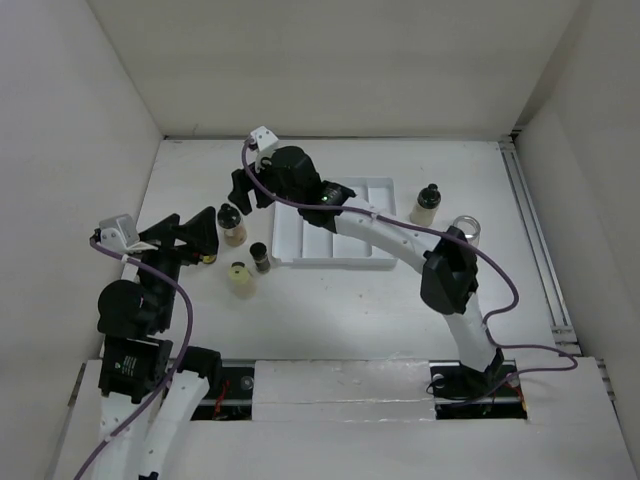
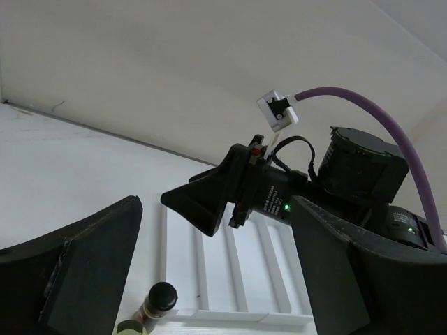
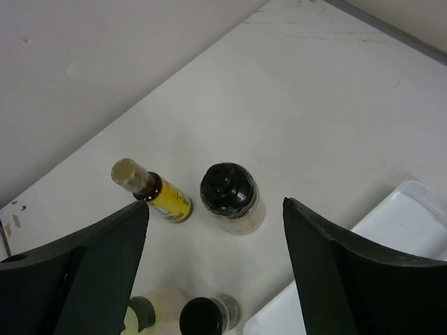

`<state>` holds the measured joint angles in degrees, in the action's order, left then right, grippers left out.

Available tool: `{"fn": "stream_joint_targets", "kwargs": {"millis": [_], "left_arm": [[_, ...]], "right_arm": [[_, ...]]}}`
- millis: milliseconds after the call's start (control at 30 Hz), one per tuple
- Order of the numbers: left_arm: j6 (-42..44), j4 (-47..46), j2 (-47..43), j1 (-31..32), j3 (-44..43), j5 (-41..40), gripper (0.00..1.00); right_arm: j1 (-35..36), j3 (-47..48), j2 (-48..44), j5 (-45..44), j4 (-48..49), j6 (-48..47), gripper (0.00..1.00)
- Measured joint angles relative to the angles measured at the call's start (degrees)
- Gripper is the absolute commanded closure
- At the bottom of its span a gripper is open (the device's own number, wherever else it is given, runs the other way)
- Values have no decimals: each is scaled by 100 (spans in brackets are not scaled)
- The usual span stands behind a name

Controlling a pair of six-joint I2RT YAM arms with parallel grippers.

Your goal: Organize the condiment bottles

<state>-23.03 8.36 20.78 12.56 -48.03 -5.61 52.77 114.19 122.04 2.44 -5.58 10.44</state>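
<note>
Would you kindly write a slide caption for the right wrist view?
Open right gripper above a black-capped bottle, white tray at lower right.

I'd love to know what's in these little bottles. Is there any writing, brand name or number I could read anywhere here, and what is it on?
No text can be read in any view.
Yellow label on a standing bottle: too blurred to read.
Black-capped bottle: seen from above, no writing shows.
White tray: no marking visible.
</note>
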Motion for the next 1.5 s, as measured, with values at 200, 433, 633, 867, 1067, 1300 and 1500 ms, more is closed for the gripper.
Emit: {"fn": "stream_joint_targets", "kwargs": {"millis": [200, 433, 633, 867, 1067, 1300, 1500], "left_arm": [[4, -66, -9, 13, 11, 48, 28], [7, -323, -363, 15, 295, 2, 49], [-7, -343, -396, 15, 341, -212, 47], [-31, -343, -396, 15, 343, -308, 43], [-37, -343, -396, 15, 343, -334, 43], [-42, -343, -396, 15, 343, -334, 42], [-42, -343, -391, 15, 343, -321, 42]], "right_arm": [[105, 376, 415, 17, 66, -39, 66], [173, 555, 791, -76, 103, 17, 28], [173, 610, 809, -315, 127, 0, 24], [208, 1239, 1397, -380, 258, -63, 26], [243, 1722, 2153, -404, 264, -103, 30], [282, 2041, 2618, -573, 420, -120, 60], [352, 1598, 2430, -804, 1058, -61, 68]]}}
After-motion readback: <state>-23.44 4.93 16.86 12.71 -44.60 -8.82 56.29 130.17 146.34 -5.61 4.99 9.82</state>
